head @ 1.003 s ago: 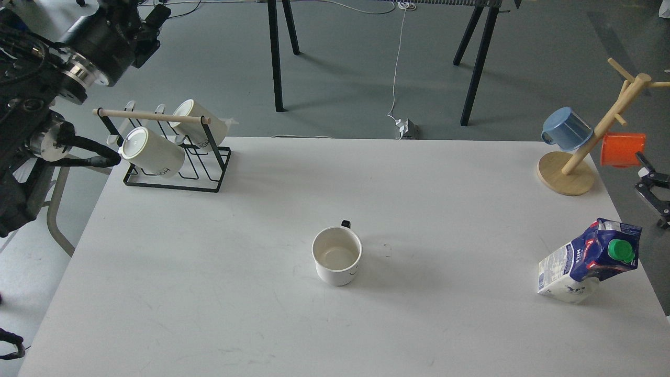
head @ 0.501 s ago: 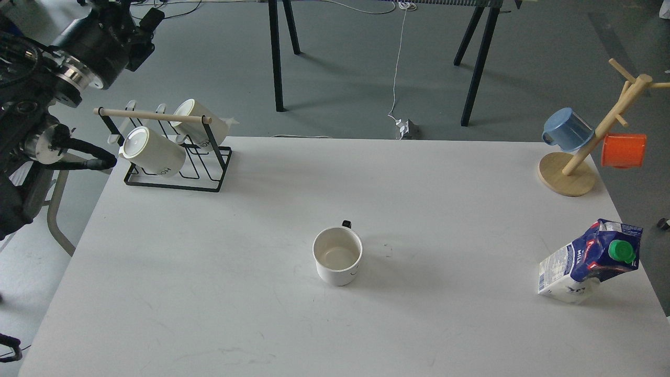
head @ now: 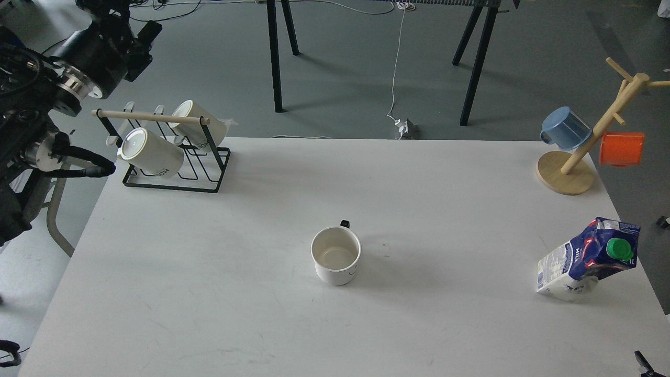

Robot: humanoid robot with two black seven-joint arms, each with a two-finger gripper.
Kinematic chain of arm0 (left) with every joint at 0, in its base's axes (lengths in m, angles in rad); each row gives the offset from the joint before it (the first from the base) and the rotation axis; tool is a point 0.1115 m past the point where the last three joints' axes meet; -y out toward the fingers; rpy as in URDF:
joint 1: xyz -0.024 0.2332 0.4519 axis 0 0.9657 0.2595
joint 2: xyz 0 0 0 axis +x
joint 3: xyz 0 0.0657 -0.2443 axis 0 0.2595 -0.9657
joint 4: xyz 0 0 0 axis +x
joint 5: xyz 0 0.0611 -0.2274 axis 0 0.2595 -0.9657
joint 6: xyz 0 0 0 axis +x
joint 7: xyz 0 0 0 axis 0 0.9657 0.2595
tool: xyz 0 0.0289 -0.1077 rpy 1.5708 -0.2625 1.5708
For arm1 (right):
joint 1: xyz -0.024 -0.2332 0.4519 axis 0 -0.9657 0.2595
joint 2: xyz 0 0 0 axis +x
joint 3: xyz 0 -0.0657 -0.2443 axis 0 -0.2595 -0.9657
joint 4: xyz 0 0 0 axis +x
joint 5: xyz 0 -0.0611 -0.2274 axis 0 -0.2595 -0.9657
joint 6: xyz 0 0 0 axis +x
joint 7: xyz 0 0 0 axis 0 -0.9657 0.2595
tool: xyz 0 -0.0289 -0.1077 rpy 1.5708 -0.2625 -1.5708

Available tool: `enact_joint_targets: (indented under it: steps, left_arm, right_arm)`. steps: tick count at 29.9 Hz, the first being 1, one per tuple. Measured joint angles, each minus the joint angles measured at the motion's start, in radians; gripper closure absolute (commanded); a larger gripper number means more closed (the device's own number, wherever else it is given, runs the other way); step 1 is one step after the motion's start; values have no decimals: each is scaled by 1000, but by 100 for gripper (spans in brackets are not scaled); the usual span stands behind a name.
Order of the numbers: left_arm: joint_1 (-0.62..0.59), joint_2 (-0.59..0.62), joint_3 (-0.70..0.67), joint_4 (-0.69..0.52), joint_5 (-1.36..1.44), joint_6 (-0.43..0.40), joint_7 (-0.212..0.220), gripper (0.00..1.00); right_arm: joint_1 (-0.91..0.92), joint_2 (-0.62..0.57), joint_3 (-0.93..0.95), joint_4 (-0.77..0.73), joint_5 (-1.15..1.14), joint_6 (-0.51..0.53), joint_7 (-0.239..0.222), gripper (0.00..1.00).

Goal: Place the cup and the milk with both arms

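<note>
A white cup [head: 336, 255] with a black handle stands upright and empty near the middle of the white table [head: 209, 293]. A blue and white milk carton [head: 587, 261] with a green cap stands upright near the right edge. My left arm comes in at the upper left; its dark gripper [head: 142, 37] hangs over the floor behind the table, far from the cup, and its fingers cannot be told apart. Of my right gripper only a small black tip [head: 641, 361] shows at the bottom right corner, below the carton.
A black wire rack [head: 172, 180] with two white mugs stands at the back left. A wooden mug tree [head: 568, 175] with a blue cup [head: 564, 128] and an orange cup [head: 622, 148] stands at the back right. Black stand legs and cables are on the floor behind.
My right gripper has left the right edge beside the mug tree; now only a black tip shows at the bottom right corner. My left arm shifted slightly. Cup and carton have not moved.
</note>
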Motion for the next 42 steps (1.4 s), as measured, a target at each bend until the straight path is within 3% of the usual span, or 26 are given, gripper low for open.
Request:
enact_joint_targets:
  steps: [6,14,31,42]
  left_arm:
    - [13,5,-5,10,-92,-3,9,1]
    - [21,0,-2,120,-337,-43,11,0]
    - [21,6,-2,134,-380,-49,9,0]
    - [20,14,-3,134,-380,-50,10,0]
  right_arm:
    - [49,103,-10,41,-26,0,-1,1]
    - [117,193,-25,76,-37,0,0,1]
    - [225,225,20,71,-37,0,11,1]
    - [269,313,10,36,-38,0,11,1]
